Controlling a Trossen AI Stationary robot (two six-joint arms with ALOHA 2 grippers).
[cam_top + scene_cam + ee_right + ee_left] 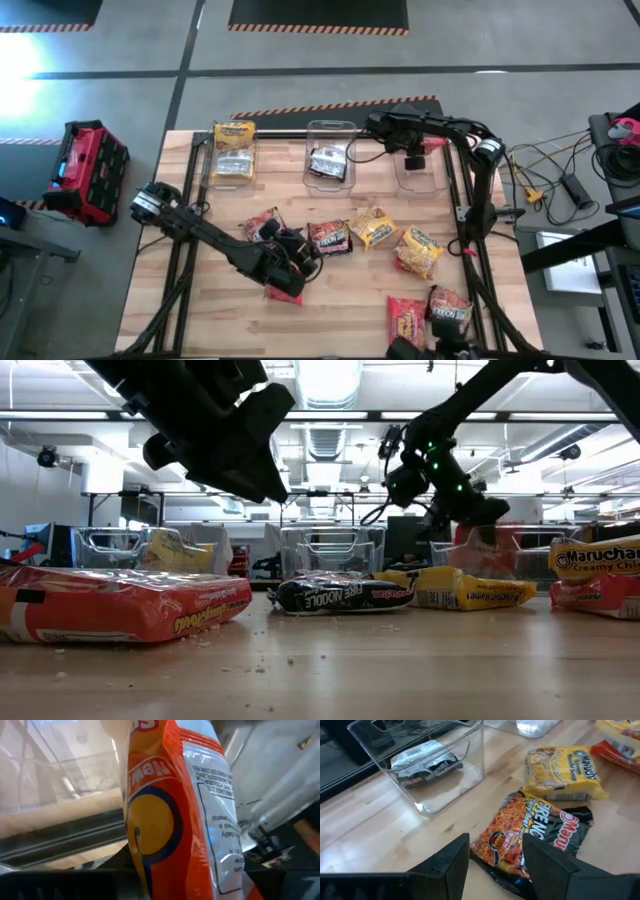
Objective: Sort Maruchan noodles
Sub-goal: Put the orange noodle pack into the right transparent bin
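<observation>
Gripping a red packet (175,820), right claw (415,160) hangs over the right bin (418,178); left claw (495,865), open, hovers above a dark packet (530,840) w/ loose packets nearby.

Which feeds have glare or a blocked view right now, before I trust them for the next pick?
High view: bright glare on the floor. Low view: ceiling lights backlight the arms into silhouettes. Right wrist view: the red packet in the right pincer fills the frame. Left wrist view: unobstructed, slight reflections on the clear bin.
</observation>
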